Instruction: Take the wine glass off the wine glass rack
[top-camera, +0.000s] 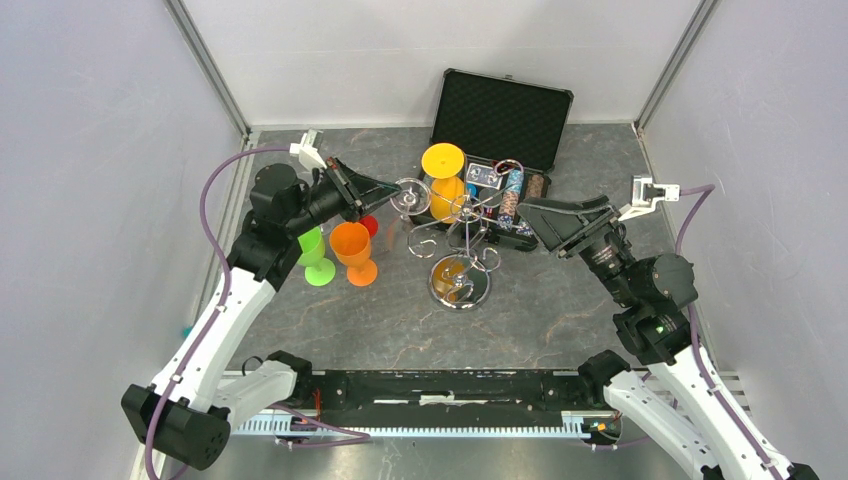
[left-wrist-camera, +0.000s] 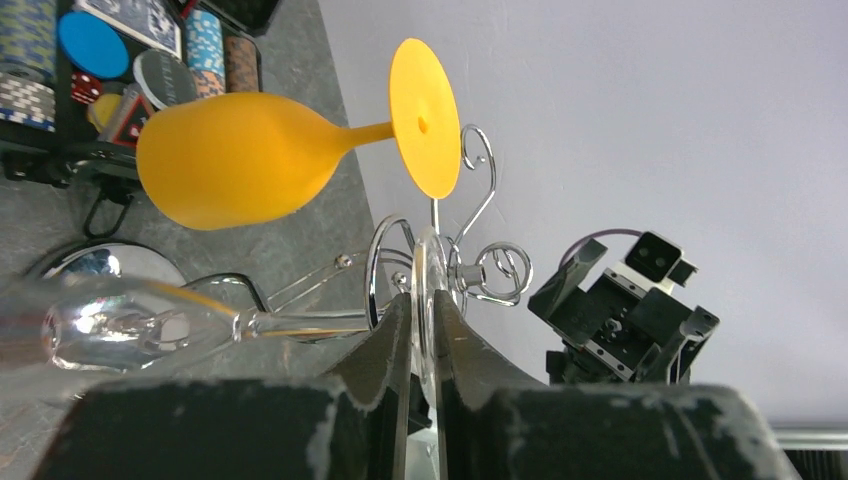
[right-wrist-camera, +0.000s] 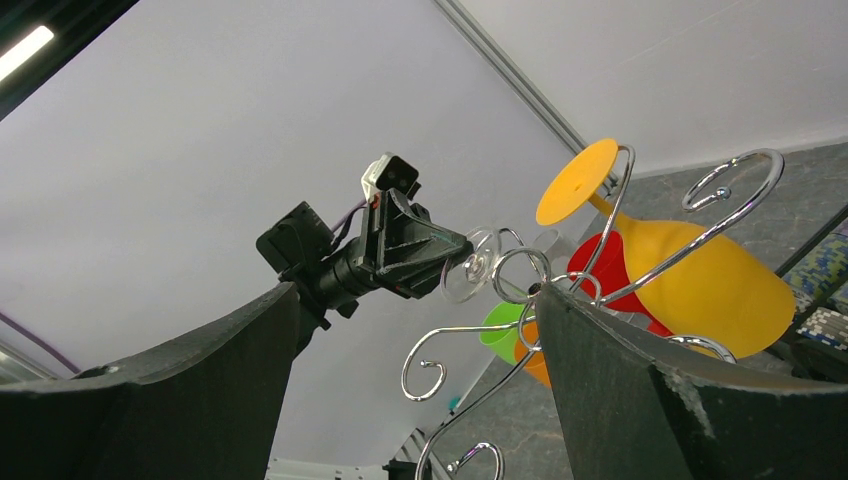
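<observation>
Left wrist view is the money shot. My left tool (left-wrist-camera: 422, 318) is pinched down on the thin foot of the clear wine glass (left-wrist-camera: 130, 325), which hangs by that foot from a looping arm of the wine glass rack (left-wrist-camera: 482, 268) in the centre of the frame. I'd call the grab basically made, but the glass isn't off the rack yet, so sliding it out of the wire is what's left. A yellow glass (left-wrist-camera: 230, 155) hangs on the rack too, upper left. In the top external view the right tool (top-camera: 530, 215) sits right of the rack, fingers wide apart, holding nothing. As for writing, nothing I can read: the stuff in the black case (top-camera: 500, 105) is too small.
</observation>
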